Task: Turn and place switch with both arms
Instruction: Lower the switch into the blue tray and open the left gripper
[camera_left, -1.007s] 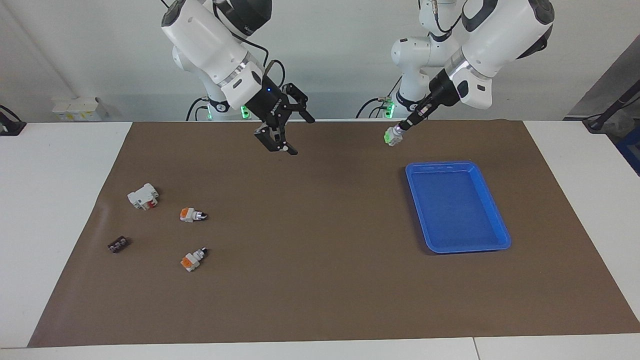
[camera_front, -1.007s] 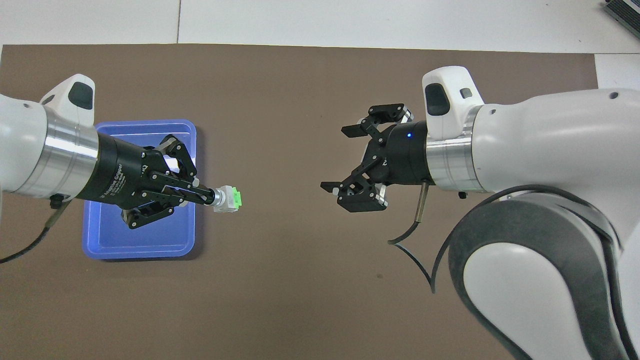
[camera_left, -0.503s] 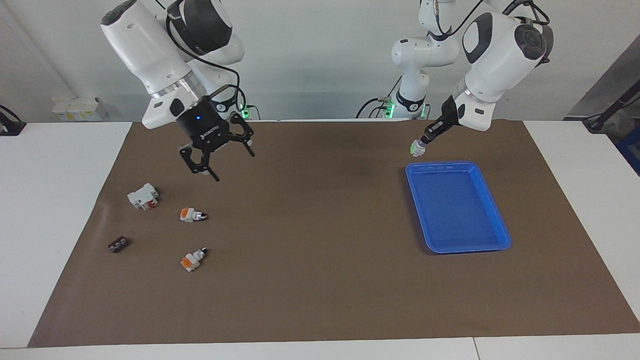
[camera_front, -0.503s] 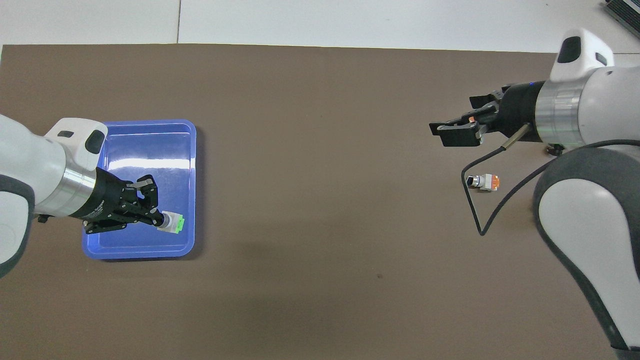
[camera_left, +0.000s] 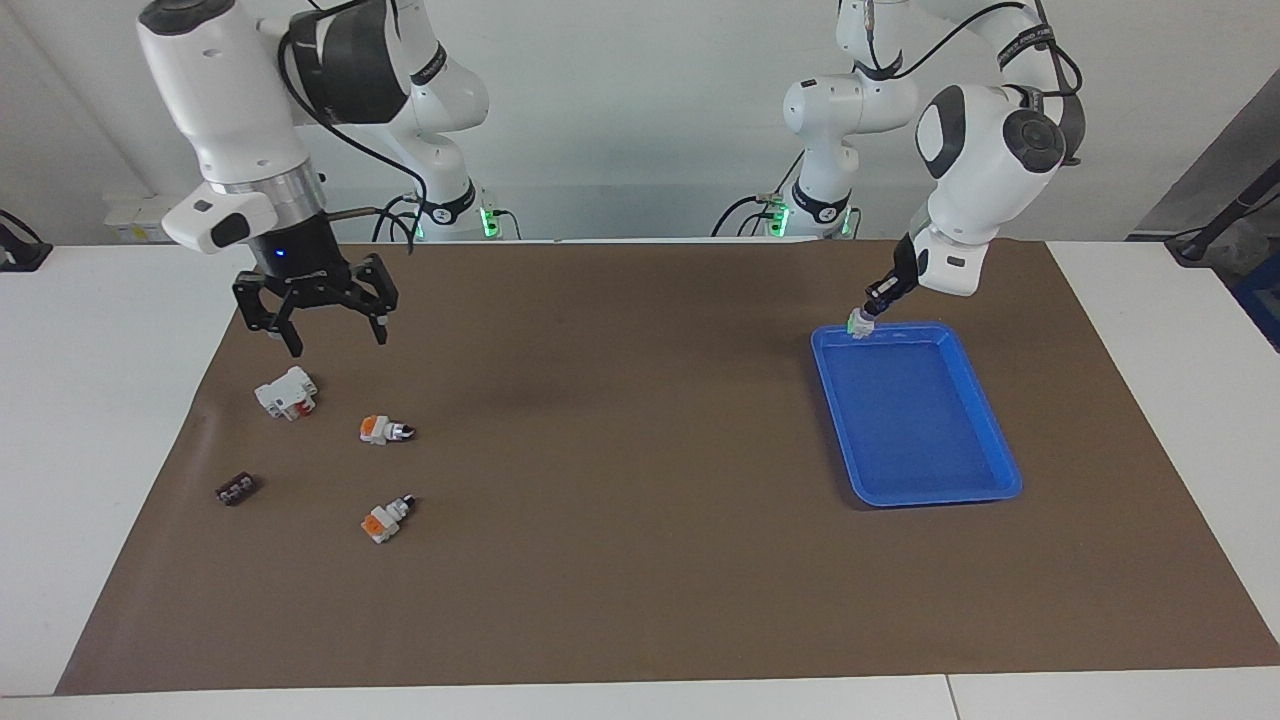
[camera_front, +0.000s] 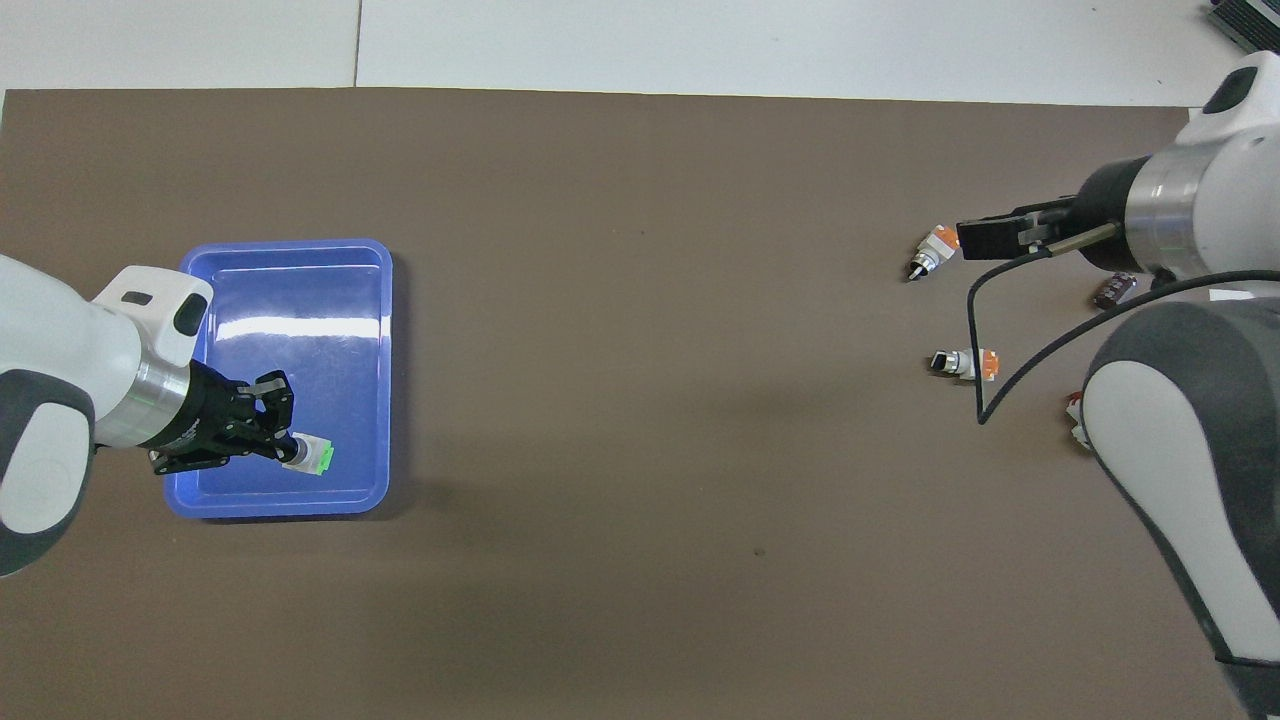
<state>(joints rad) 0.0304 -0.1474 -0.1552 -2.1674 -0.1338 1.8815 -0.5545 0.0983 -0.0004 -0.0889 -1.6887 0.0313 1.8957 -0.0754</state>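
**Lowering the switch into the tray**

Carrying the green-ended switch (camera_left: 857, 324) by its knob end, the left gripper (camera_left: 866, 311) hangs over the end of the blue tray (camera_left: 1005, 470) that lies nearer the robots, its fingers (camera_front: 262, 437) pinched tight on the part. From the facing camera the switch is still well above the tray's rim, green block lowest; from overhead it shows over the tray floor (camera_front: 300, 330), close to the nearer wall. It does not touch the floor yet.

Now, the way to finish this cleanly, as I judge it: go straight down, slowly, until the green block rests on the floor, and only then let the fingers part. Release too high and a small, light part like this will likely bounce or roll against the wall. It's also close to the rim, so a nudge toward the tray's middle before letting go would give margin. Pull straight up afterward, so the fingertips don't drag it.

Over at the other end, the right gripper (camera_left: 312, 322) moves through the air near the white breaker (camera_left: 286, 392), fingers spread wide, holding nothing. Two orange-blocked switches (camera_left: 384, 430) (camera_left: 385, 519) and a small dark part (camera_left: 237, 490) lie on the brown mat (camera_left: 620, 560) near it.
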